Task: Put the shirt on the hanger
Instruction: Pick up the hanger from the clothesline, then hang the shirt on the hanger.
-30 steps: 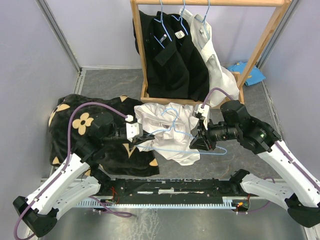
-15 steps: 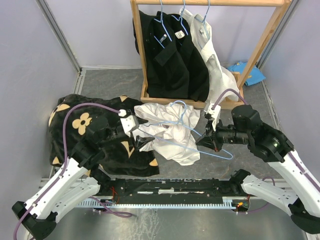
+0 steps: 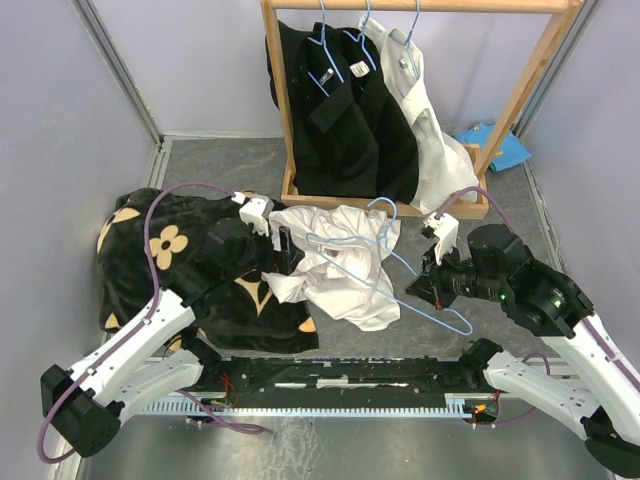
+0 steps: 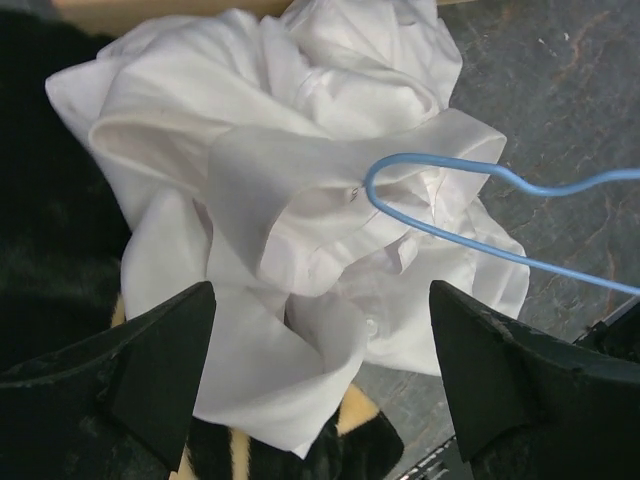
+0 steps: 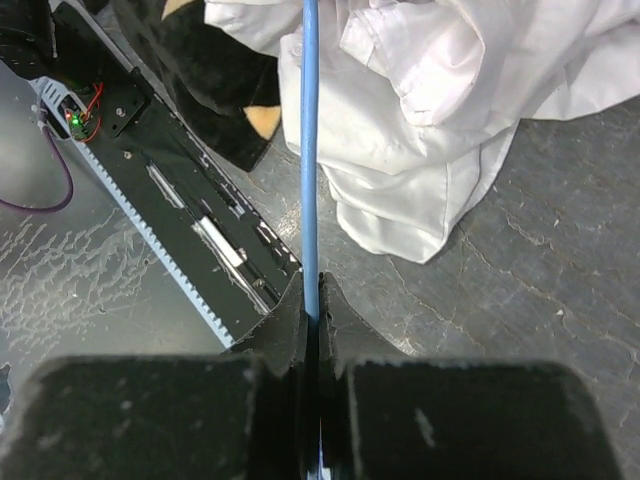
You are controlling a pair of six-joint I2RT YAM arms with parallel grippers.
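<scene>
Shirt: the shirt (image 3: 335,265) lies crumpled in a heap at the middle of the worktop (image 3: 230,165). Its left edge rests on the black flowered cloth (image 3: 165,245), near of the wooden rack (image 3: 530,75).
Hanger: the hanger (image 3: 384,279) lies slanted across the right of the heap, with its hook towards the far side. The left wrist view shows one rounded end (image 4: 372,190) against a fold of the white fabric (image 4: 300,200). I cannot tell whether it has entered an opening.
Right end effector: the right end effector (image 3: 418,287) is pinched tight on the blue wire (image 5: 310,150), just right of the heap.
Left end effector: the left end effector (image 4: 320,380) has its fingers (image 4: 160,370) spread wide above the near-left of the heap, with nothing in them.
Step in hand: probably threading; the garment is not yet on the hanger.
Next move calls for: the free fingers gripping the collar or a shoulder and opening it. The wire end can then slide inside instead of snagging in loose folds.
</scene>
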